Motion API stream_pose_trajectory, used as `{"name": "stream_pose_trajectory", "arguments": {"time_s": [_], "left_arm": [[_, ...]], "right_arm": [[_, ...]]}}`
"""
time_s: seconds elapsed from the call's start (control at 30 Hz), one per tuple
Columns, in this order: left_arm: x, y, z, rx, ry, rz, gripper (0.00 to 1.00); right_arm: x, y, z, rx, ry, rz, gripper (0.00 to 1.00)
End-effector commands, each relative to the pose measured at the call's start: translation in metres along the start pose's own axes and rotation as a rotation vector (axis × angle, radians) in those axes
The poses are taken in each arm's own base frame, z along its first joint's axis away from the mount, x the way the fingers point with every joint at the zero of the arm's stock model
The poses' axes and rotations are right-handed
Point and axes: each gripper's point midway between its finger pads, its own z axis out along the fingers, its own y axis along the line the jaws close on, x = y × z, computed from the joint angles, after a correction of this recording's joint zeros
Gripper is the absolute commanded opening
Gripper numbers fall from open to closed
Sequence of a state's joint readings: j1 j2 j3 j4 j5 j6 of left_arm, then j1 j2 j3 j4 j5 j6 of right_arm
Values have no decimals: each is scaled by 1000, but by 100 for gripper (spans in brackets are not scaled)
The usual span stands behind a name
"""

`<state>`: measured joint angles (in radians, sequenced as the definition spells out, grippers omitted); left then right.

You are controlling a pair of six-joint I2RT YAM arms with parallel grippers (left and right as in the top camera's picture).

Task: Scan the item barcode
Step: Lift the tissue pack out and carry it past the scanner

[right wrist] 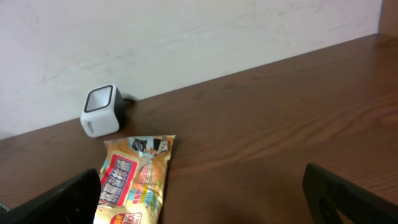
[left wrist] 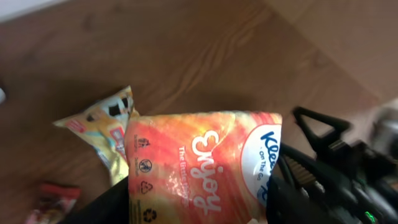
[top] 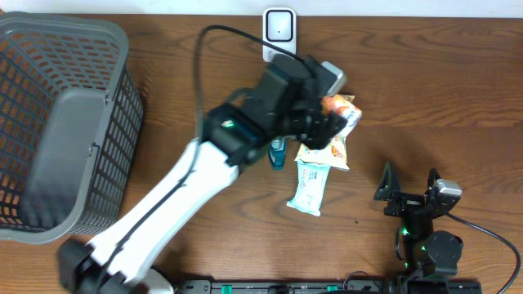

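We list, by size:
1. Grey basket (top: pixel 65 122), on the table's left.
2. Left gripper (top: pixel 333 113), fingers partly closed, clamping the orange tissue pack (left wrist: pixel 205 162). The pack is raised over the snack packets (top: pixel 310 186), near the white scanner (top: pixel 279 28).
3. Right gripper (right wrist: pixel 202 177), fingers spread wide, holding nothing, well apart on the right.

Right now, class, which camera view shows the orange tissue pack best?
Left wrist: the orange tissue pack fills the lower middle of the frame, print readable. Overhead shows only a small patch at the left claw. Right wrist misses it.
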<state>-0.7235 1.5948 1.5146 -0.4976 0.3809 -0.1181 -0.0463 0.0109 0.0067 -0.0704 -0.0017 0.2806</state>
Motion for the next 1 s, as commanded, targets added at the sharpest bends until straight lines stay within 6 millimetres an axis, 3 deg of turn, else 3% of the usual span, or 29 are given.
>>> {"name": "stream_pose_trajectory", "arguments": {"time_s": [0.0,0.17,0.33,0.4,0.53,0.73,0.97], "left_arm": [[10,17,34,-78,21,-195,61],[34,23,83,-82,85,-327,61],[59,20,109,-88,151,-358,61],[62,15,112,-83,158,-351,62],[61,17,112,-106,150,-344,73],[58,16,111,-103,142,-337,73],[14,20,81,-149,17,-221,73]], "right_arm": [[0,-1,0,6,-1,-8,99],[0,-1,0,6,-1,-8,99],[0,-1,0,6,-1,-8,99],[0,-1,0,6,-1,-8,99],[0,-1,0,6,-1,-8,99],[0,-1,0,6,-1,-8,99],[0,-1,0,6,-1,-8,99]]}}
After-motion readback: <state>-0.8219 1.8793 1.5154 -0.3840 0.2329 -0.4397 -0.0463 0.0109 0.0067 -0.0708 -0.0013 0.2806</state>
